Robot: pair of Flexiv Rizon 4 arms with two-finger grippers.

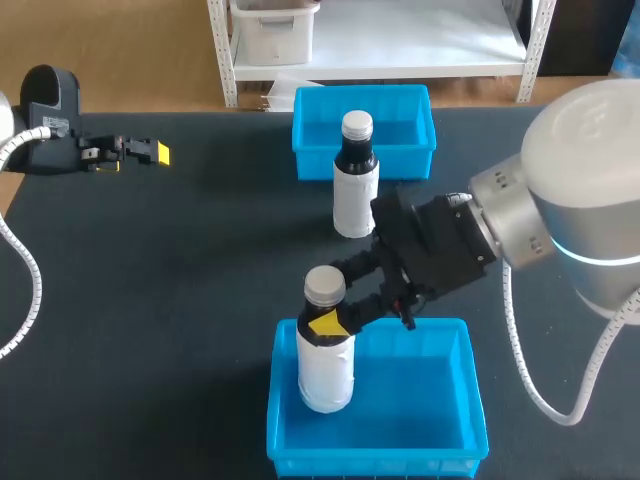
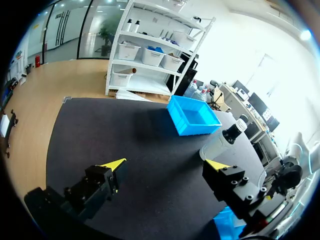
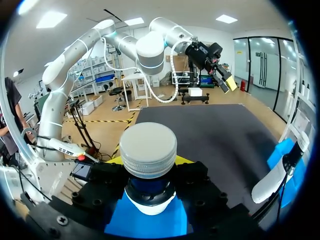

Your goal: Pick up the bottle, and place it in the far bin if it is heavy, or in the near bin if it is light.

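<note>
**Right tool** [image 1: 330,318]: closed on the neck of the held bottle [image 1: 326,375] just under its cap [image 3: 150,146], with a finger pressing from each side. The bottle hangs upright below the tool. Its lower half is inside the near bin [image 1: 415,390], close to the bin wall on the side away from the arm. Whether its base rests on the bin floor cannot be told.

**Hazards, as judged:**
- (a) Opening the tool before the base is seated would drop the bottle. A tall, narrow body so near the wall may tip against it or over it.
- (b) Drawing the fingers back without spreading them enough may catch the cap's edge and pull the bottle over.
- (c) If the bottle is in fact heavy, this is the wrong bin.

**Behind the tool:** a second bottle [image 1: 354,195] stands just beside the right arm's wrist, upright on the table [image 1: 180,280] in front of the far bin [image 1: 400,125]. A careless lift or swing of the arm could knock it, and it stands in the way to the far bin.

**Left tool** [image 1: 150,153]: well apart across the table, fingers spread wide, holding nothing. It obstructs nothing.
</note>
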